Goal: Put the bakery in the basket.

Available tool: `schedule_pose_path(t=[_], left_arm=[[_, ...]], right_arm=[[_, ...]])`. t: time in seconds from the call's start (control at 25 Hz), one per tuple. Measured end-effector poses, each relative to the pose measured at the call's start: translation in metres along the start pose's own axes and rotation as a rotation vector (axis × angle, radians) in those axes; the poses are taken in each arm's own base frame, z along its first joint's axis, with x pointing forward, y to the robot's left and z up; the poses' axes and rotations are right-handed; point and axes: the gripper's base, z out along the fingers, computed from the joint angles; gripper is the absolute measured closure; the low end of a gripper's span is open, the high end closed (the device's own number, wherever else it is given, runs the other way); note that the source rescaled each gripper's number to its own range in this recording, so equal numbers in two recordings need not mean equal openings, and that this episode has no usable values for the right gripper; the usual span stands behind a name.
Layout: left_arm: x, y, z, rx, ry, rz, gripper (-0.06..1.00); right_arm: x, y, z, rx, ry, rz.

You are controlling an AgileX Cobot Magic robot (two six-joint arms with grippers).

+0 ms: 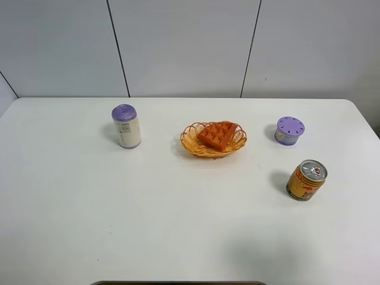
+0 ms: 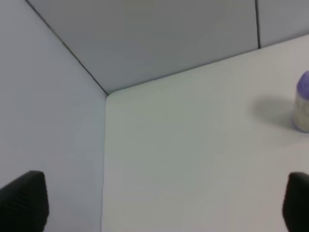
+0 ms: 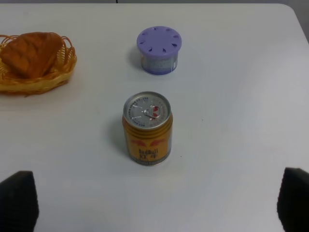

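Four things stand on the white table (image 1: 178, 225) seen from high: the basket (image 1: 214, 140) mid-table with the bakery (image 1: 218, 134) lying inside, a purple-capped bottle (image 1: 126, 126) to its left, a purple-lidded tub (image 1: 289, 130) and a yellow can (image 1: 306, 180) to its right. No arm shows there.

Left wrist: the left gripper (image 2: 154, 205) is spread wide, empty, facing the table's far-left corner.

Right wrist: the right gripper (image 3: 157, 203) gapes empty just short of the can, which reads "Red Bull".

You get bright, even light on the white table (image 1: 178, 225). Soft gray shadows fall to the left of the gold can (image 1: 306, 180) and the other things. The top of the can shines a little. Your left wrist view looks soft and blurry.
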Motion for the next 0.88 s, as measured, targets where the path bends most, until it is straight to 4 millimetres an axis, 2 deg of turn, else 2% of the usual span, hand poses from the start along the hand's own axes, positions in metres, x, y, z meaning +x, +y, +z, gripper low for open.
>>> schedule_pose_path(t=[0.2, 0.44, 0.6, 0.88], left_arm=[[0.032, -0.004, -0.027, 0.016, -0.043, -0.055, -0.04], [0.073, -0.017, -0.043, 0.073, -0.092, -0.158, -0.04], [0.100, -0.030, -0.042, 0.122, -0.146, -0.218, -0.04], [0.140, -0.046, -0.028, 0.133, -0.212, -0.263, -0.04]], right_arm=[[0.000, 0.000, 0.000, 0.000, 0.000, 0.000], [0.000, 0.000, 0.000, 0.000, 0.000, 0.000], [0.000, 0.000, 0.000, 0.000, 0.000, 0.000], [0.000, 0.000, 0.000, 0.000, 0.000, 0.000]])
